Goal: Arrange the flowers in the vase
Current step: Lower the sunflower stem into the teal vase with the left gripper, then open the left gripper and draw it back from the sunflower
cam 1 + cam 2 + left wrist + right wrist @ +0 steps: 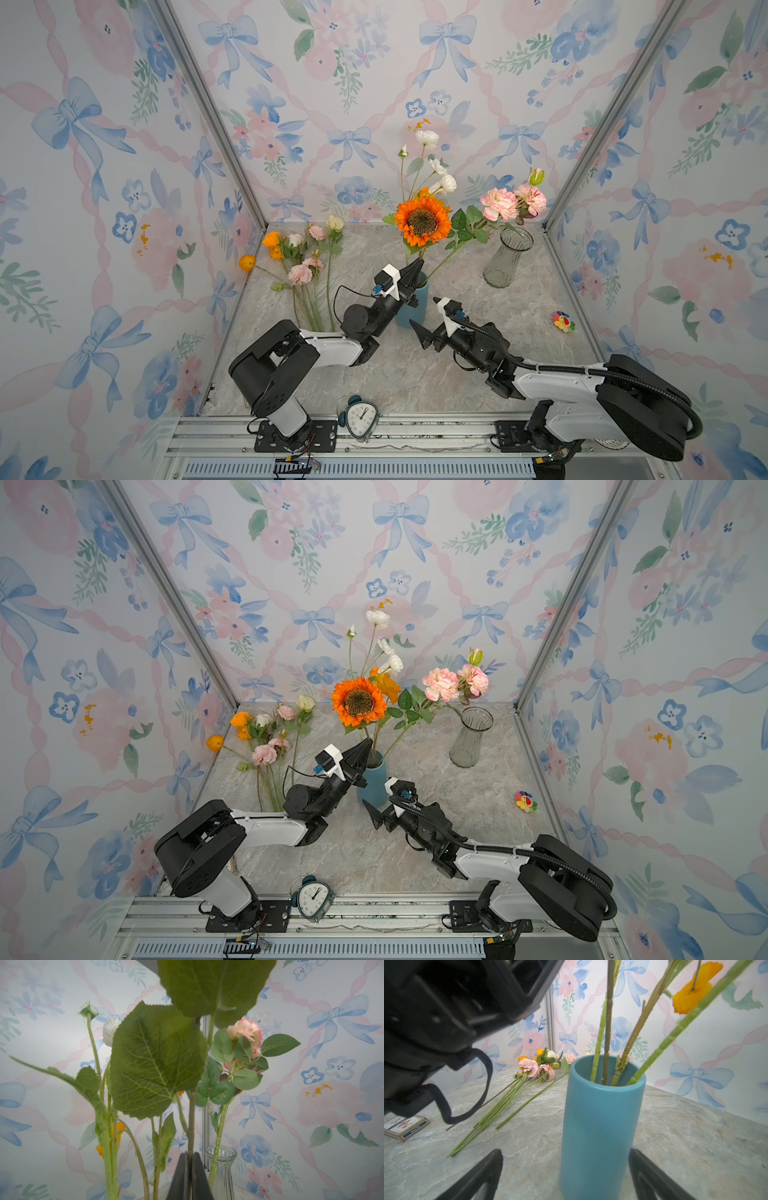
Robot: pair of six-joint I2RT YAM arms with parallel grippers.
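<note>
While the left gripper (190, 1155) pinches a stem (192, 1122), leaves (155, 1059) crowd it.

Teal cylindrical vase (602, 1126) with green stems (599, 1043) at frame centre, between wide-apart black fingers (481, 1176); pink and orange flowers (529, 1068) lie on grey marbled counter (695, 1147), mid-left.

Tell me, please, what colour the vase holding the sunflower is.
The vase is plain teal, clearest in the right wrist view.

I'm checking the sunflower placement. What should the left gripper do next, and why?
Probably open the left gripper and let go: it is shut on the sunflower stem, whose lower end already stands inside the blue vase, while the open right gripper straddles it.
</note>
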